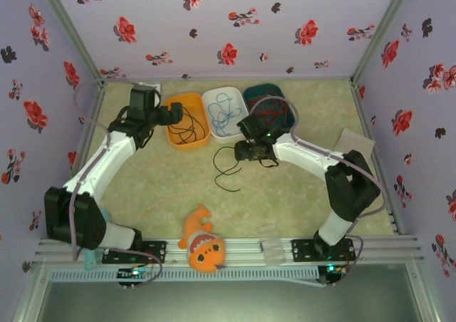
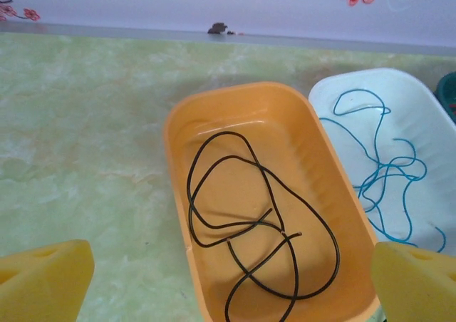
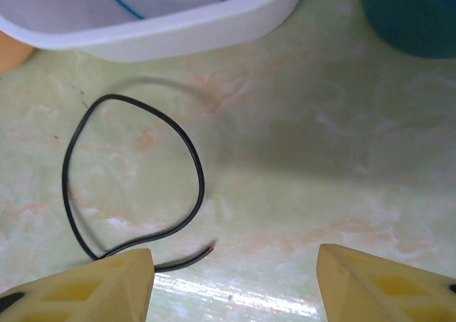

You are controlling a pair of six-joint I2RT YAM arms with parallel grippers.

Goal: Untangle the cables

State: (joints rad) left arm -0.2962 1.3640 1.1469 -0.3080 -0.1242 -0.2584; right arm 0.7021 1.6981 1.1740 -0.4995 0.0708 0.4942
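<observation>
A black cable (image 2: 228,133) lies in loose loops inside the orange bin (image 2: 178,194), and my left gripper (image 2: 234,265) hovers wide open above it, holding nothing. A light blue cable (image 2: 385,172) sits in the white bin (image 2: 427,101), and a red cable (image 1: 274,112) in the teal bin (image 1: 251,94). Another black cable (image 3: 142,105) curls on the table in front of the white bin (image 3: 178,23). My right gripper (image 3: 235,265) is low over it, open, with the strand's free end just inside the left finger (image 3: 107,279). From above, the left gripper (image 1: 176,113) is over the orange bin (image 1: 199,145) and the right gripper (image 1: 244,151) is beside the table strand (image 1: 218,172).
The three bins stand in a row at the back of the table. An orange plush fish (image 1: 203,245) lies at the near edge on the rail. A pale flat sheet (image 1: 354,142) rests at the right. Flowered walls close in three sides.
</observation>
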